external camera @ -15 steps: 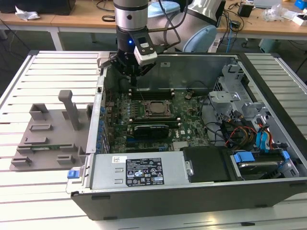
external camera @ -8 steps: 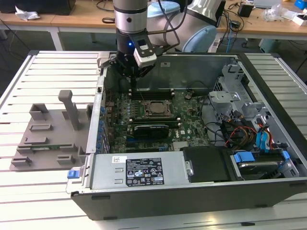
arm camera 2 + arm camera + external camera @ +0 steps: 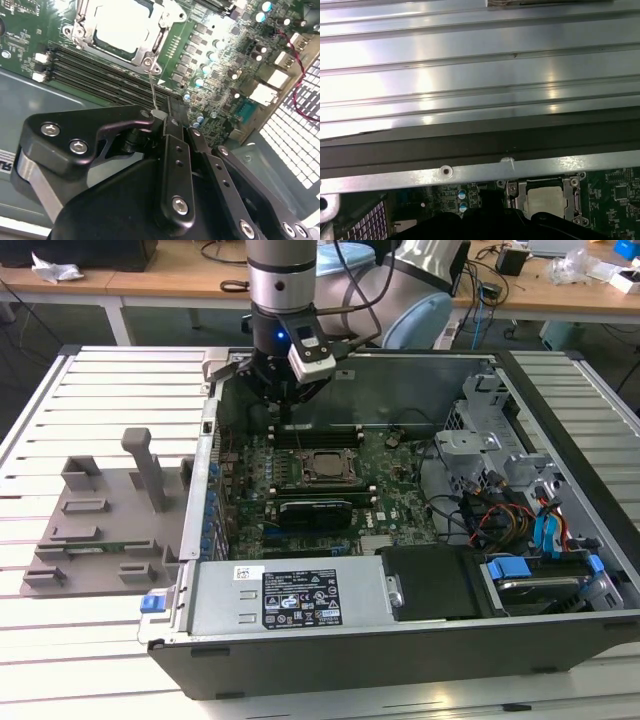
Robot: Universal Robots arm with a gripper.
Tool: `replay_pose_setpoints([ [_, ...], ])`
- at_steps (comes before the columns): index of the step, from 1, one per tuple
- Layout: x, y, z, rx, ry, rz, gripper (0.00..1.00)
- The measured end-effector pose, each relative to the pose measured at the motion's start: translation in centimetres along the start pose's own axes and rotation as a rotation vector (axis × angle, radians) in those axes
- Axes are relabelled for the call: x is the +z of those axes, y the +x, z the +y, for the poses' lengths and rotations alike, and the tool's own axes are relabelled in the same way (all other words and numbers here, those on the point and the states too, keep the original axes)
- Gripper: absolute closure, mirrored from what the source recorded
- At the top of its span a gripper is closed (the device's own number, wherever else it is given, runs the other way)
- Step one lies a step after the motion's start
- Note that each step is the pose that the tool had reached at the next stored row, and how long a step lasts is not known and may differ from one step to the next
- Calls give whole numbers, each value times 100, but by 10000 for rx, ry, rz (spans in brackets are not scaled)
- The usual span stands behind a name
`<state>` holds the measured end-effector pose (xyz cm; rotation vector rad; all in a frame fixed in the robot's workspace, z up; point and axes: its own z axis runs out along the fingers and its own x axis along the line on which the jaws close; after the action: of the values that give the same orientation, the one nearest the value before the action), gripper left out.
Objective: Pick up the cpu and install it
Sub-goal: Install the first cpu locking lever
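One arm reaches down into the open case, near its far left corner in the exterior view. The pincer hangs over the far edge of the green board, just past the long slots. In the second wrist view, the pincer has its black fingers squeezed close together, with a thin metal rod running from their tips toward the socket. I cannot tell if they grip the rod.

The cpu sits flat in the socket in the middle of the board, with the metal frame round it. It looks pale and silvery in the second wrist view and also in the first wrist view.

On the exterior view's left, a grey tray with upright posts lies on the slatted tabletop, well apart from the pincer.
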<state>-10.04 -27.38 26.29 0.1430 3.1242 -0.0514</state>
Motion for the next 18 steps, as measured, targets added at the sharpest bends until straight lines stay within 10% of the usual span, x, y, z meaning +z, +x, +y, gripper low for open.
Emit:
replay_pose_setpoints([
  [8, 6, -135, 12, -8, 8, -2, 89],
  [18, 8, -146, 14, -9, 31, -4, 89],
])
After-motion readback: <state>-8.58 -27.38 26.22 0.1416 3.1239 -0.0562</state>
